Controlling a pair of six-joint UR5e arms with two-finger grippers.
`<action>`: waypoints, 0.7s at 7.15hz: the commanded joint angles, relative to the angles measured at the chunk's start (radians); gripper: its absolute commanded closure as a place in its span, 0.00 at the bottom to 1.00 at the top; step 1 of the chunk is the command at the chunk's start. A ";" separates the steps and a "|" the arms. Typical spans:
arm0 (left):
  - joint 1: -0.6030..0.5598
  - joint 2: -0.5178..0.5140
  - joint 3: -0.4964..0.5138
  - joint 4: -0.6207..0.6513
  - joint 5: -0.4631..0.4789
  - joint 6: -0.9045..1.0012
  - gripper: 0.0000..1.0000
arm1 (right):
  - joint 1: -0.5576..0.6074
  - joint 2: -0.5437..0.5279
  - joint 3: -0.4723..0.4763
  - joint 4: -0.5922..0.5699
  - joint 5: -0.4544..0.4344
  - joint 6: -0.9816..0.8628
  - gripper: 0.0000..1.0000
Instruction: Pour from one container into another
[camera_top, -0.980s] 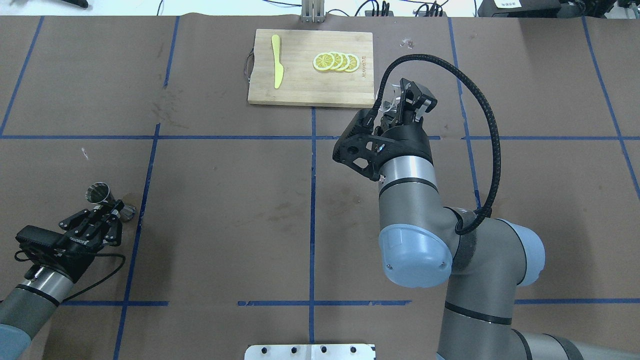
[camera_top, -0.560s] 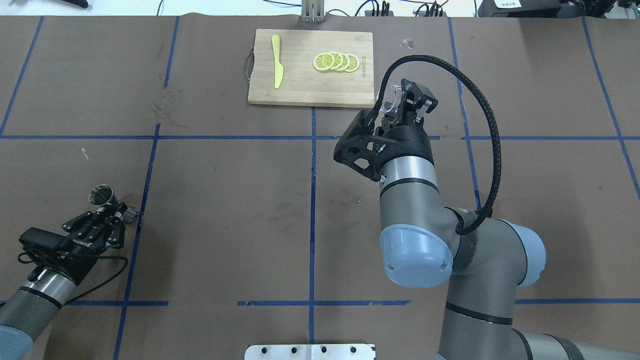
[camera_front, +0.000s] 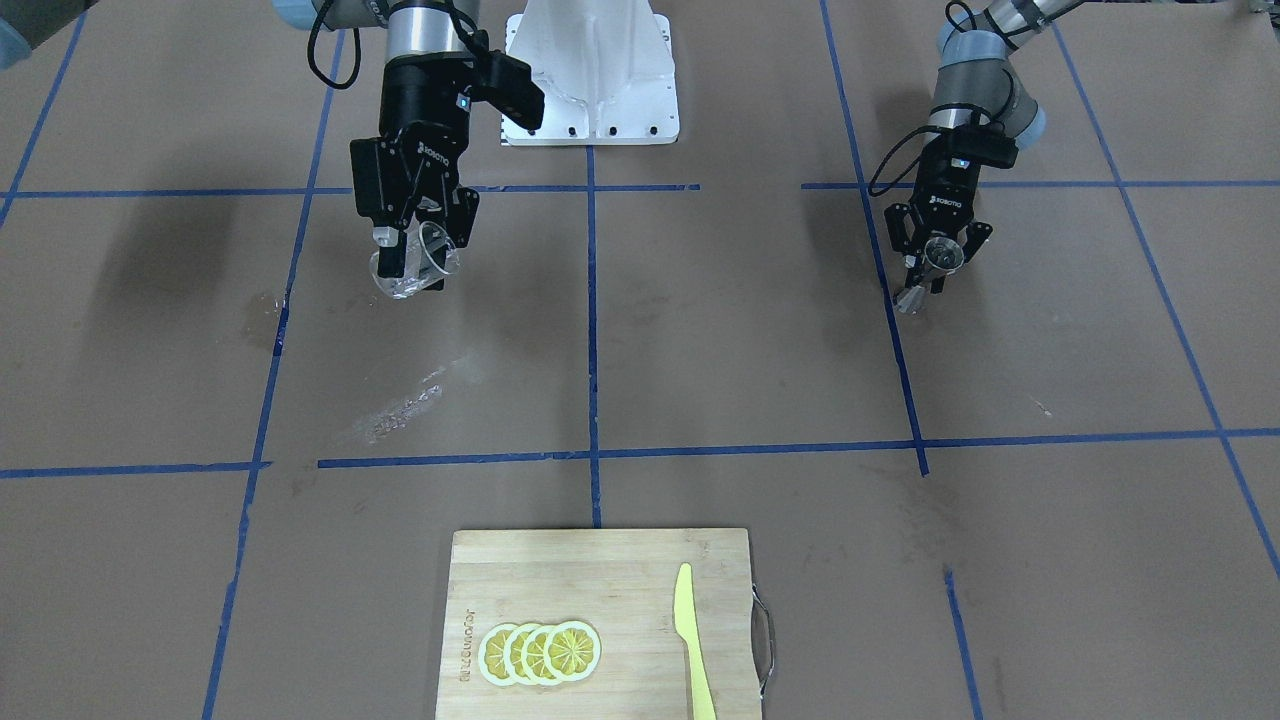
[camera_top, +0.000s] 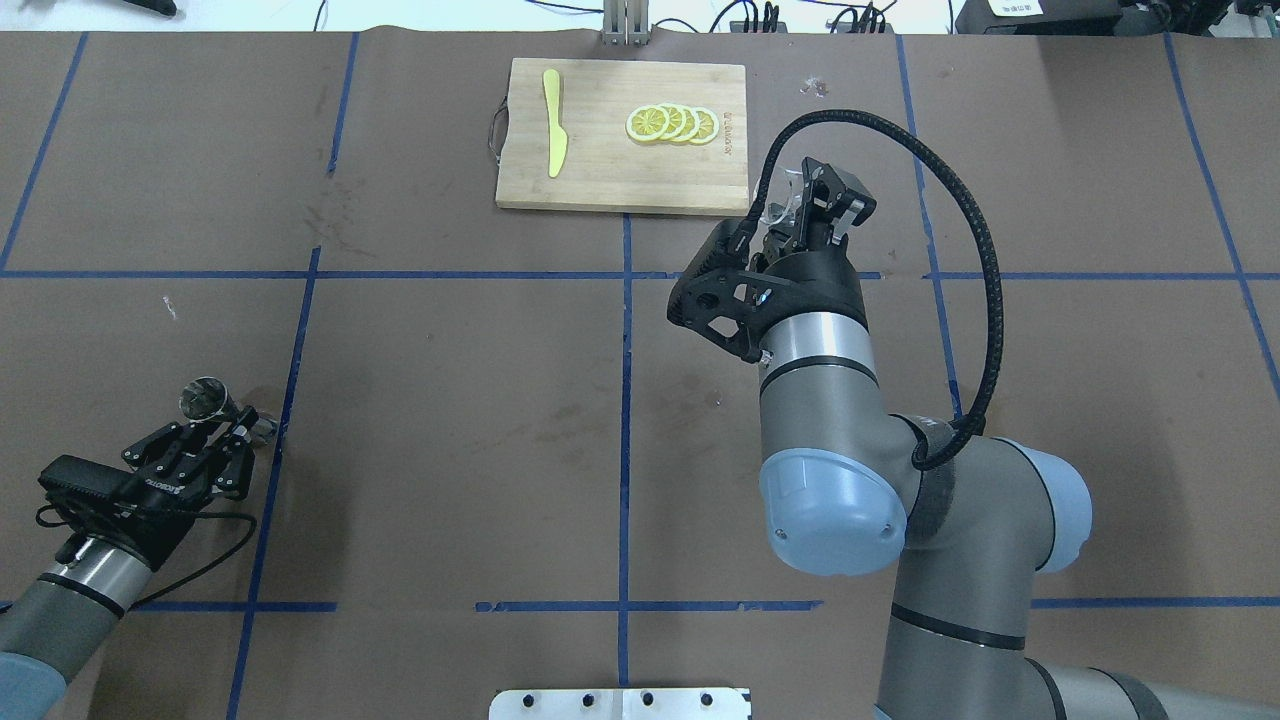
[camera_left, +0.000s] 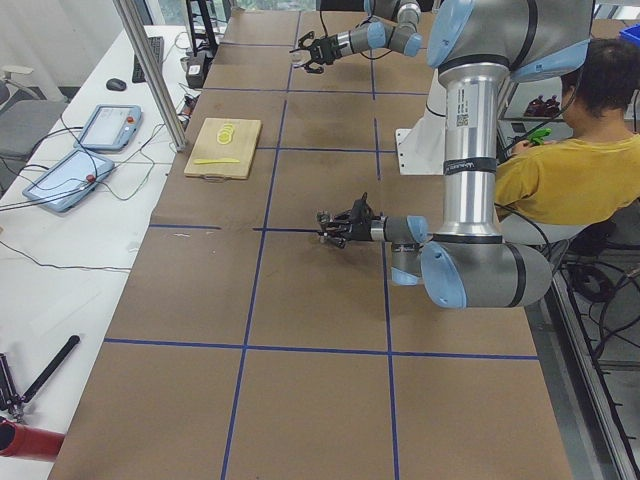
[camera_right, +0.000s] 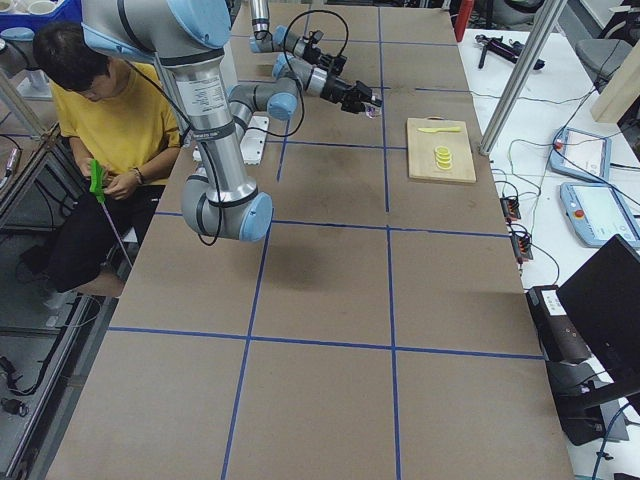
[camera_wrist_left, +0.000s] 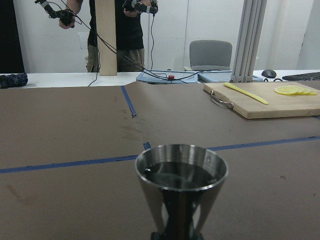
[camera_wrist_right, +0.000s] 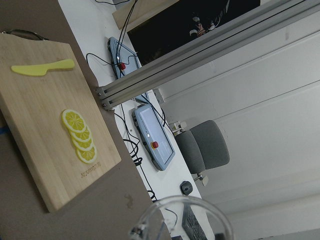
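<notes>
The steel jigger (camera_top: 205, 398) is at the table's left, and my left gripper (camera_top: 235, 425) is opening around its narrow waist. It stands upright in the left wrist view, where the jigger (camera_wrist_left: 181, 185) has a dark, glossy inside. From across the table, the jigger (camera_front: 935, 262) stands on the table between the left gripper's fingers. My right gripper (camera_front: 415, 255) is shut on the clear glass cup (camera_front: 412, 272), held tilted well above the table. From overhead, the cup (camera_top: 783, 197) is mostly hidden by the right gripper (camera_top: 803, 205). Its rim (camera_wrist_right: 185, 220) shows in the right wrist view.
A wooden cutting board (camera_top: 600, 170) with lemon slices (camera_top: 672, 123) and a yellow knife (camera_top: 553, 122) lies at the far middle. A wet smear (camera_front: 405, 405) marks the paper below the right gripper. A person (camera_left: 560, 160) sits behind the robot.
My left gripper has stayed in place with the jigger in it. The right arm and the cup have barely moved.
</notes>
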 joint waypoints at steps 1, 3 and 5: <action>0.000 0.003 -0.002 0.000 0.000 0.000 0.42 | 0.000 0.000 0.000 0.000 0.000 0.000 1.00; -0.002 0.003 -0.005 -0.018 0.035 -0.002 0.13 | 0.000 0.003 0.002 0.000 0.002 0.000 1.00; -0.003 0.009 -0.055 -0.072 0.056 -0.002 0.00 | 0.000 0.002 0.002 0.000 0.002 0.000 1.00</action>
